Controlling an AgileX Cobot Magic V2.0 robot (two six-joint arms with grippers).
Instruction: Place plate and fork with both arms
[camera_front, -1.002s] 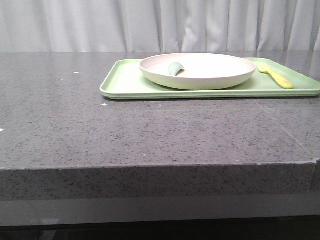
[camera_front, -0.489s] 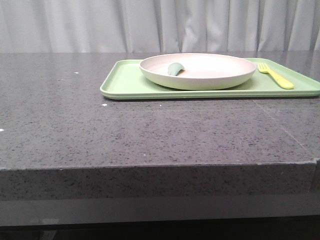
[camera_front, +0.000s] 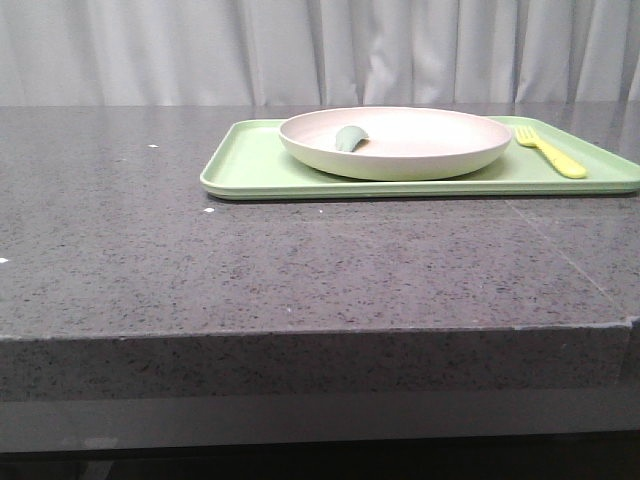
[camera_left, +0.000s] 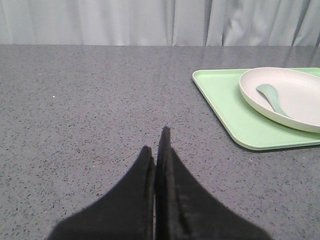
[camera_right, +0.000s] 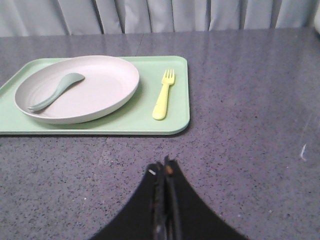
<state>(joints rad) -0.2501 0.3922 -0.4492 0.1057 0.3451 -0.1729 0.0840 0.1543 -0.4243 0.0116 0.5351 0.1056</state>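
The cream-white plate (camera_front: 395, 142) sits on a light-green tray (camera_front: 250, 165) at the back right of the table, with a green-blue spoon (camera_front: 350, 137) lying in it. The pale yellow fork (camera_front: 552, 152) lies on the tray just right of the plate. The plate (camera_left: 287, 95) and spoon (camera_left: 272, 97) show in the left wrist view; the plate (camera_right: 77, 87) and fork (camera_right: 162, 95) show in the right wrist view. My left gripper (camera_left: 156, 140) is shut and empty above bare table, left of the tray. My right gripper (camera_right: 164, 167) is shut and empty, in front of the tray.
The dark speckled stone table (camera_front: 300, 270) has its front edge close to the camera. A grey curtain (camera_front: 320, 50) hangs behind the table. Neither arm shows in the front view.
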